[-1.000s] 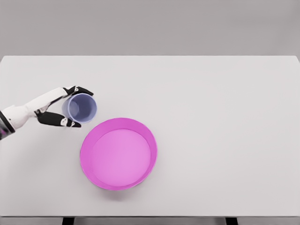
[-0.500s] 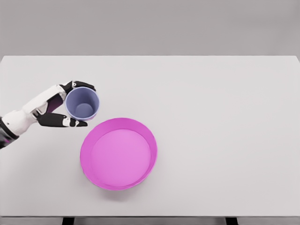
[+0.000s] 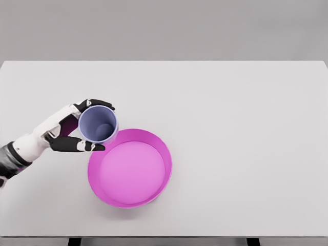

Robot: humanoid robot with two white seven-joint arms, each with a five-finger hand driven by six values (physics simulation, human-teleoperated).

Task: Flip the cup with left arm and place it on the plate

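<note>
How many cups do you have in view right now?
1. The lavender cup is gripped in the left hand, its open mouth facing the camera, at the upper-left rim of the pink plate. Nothing on the white table could hide another.

The pale blue cup [image 3: 98, 124] sits mouth up between the left hand's [image 3: 69, 132] dark fingers [image 3: 77, 145]. The round magenta plate [image 3: 129, 167], raised rim, lies just beside those fingertips.

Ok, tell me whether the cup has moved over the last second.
Yes. The cup, held in the left hand, has shifted right and down toward the pink plate, now at its rim.
</note>
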